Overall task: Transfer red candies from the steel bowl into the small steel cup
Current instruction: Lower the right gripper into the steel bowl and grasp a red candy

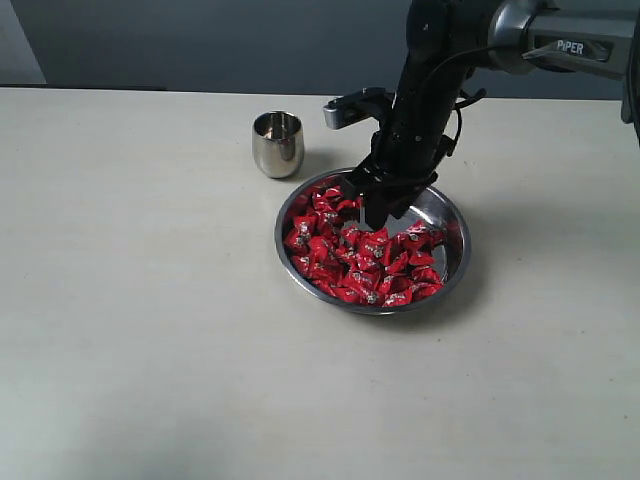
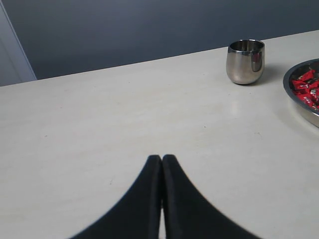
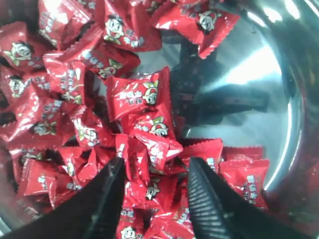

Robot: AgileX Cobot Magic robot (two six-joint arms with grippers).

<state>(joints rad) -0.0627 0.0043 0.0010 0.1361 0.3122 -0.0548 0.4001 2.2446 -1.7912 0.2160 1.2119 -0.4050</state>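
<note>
While the left gripper (image 2: 162, 158) sits closed and empty apart from the steel bowl (image 1: 447, 213), the right gripper (image 3: 157, 165), parted, hovers above red candies (image 3: 137, 97) inside.

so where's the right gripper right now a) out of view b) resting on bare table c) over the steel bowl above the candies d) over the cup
C: the right gripper is over the steel bowl, its fingers apart above the red candies.
</note>
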